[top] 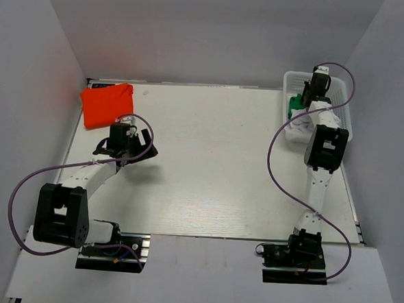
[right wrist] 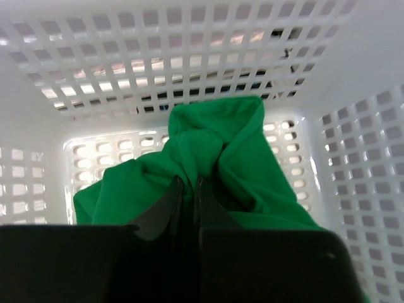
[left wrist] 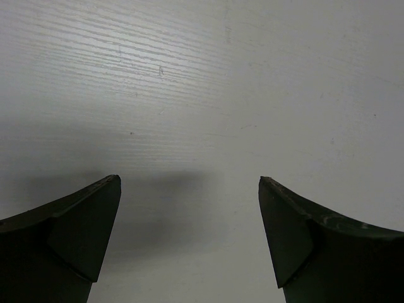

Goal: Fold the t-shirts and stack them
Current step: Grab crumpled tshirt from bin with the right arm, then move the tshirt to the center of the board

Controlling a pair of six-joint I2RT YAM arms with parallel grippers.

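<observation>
Right end effector (right wrist: pixel 187 184) pinching green t-shirt (right wrist: pixel 243 151), left end effector (left wrist: pixel 189 182) gaping

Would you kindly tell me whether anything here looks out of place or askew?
Nothing looks spilled or damaged. The green t-shirt is bunched up in the white basket, pinched in the right gripper's shut jaws, not yet folded. The orange-red t-shirt lies folded, slightly skewed, at the far left corner of the table.

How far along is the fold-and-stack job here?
Done: the orange-red t-shirt looks folded at far left. In hand: the right gripper is shut on the green t-shirt inside the basket. Left: lifting it out, folding it, stacking it on the orange-red one. The left gripper hangs open over the table.
</observation>
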